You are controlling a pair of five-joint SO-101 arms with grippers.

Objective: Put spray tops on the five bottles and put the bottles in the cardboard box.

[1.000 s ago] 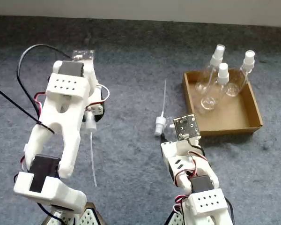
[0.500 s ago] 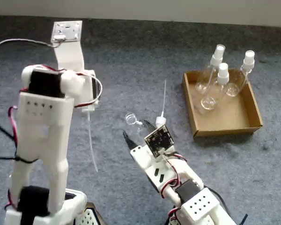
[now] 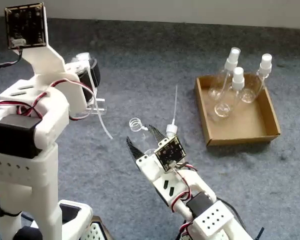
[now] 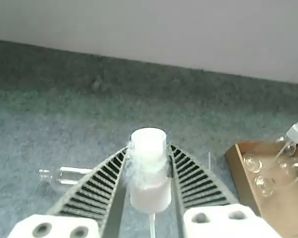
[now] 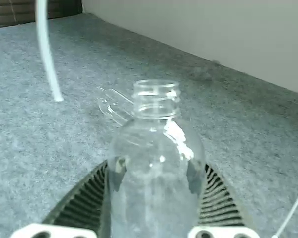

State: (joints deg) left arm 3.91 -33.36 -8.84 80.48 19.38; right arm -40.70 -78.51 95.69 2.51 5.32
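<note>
My left gripper (image 4: 149, 148) is shut on a white spray top (image 4: 150, 171) and held high over the carpet (image 3: 140, 65). The top's thin tube (image 3: 101, 120) hangs down at a slant. My right gripper (image 5: 156, 171) is shut on an open-necked clear bottle (image 5: 156, 144), held upright near the middle (image 3: 136, 124). The tube's end (image 5: 45, 54) hangs just beside that bottle. A second uncapped bottle (image 4: 64, 174) lies on the carpet behind it (image 5: 111, 104). Another spray top (image 3: 171, 129) lies next to the right gripper (image 3: 145, 141). The cardboard box (image 3: 202, 112) holds three capped bottles (image 3: 229, 82).
The grey carpet runs to a pale wall (image 4: 188, 29) at the back. The box's edge (image 4: 237, 163) is at the right of the work area, with open carpet between it and the arms.
The left arm has risen and tilted, lifting the spray top and its tube off the carpet. The right arm swung left from near the box and now holds the bottle.
</note>
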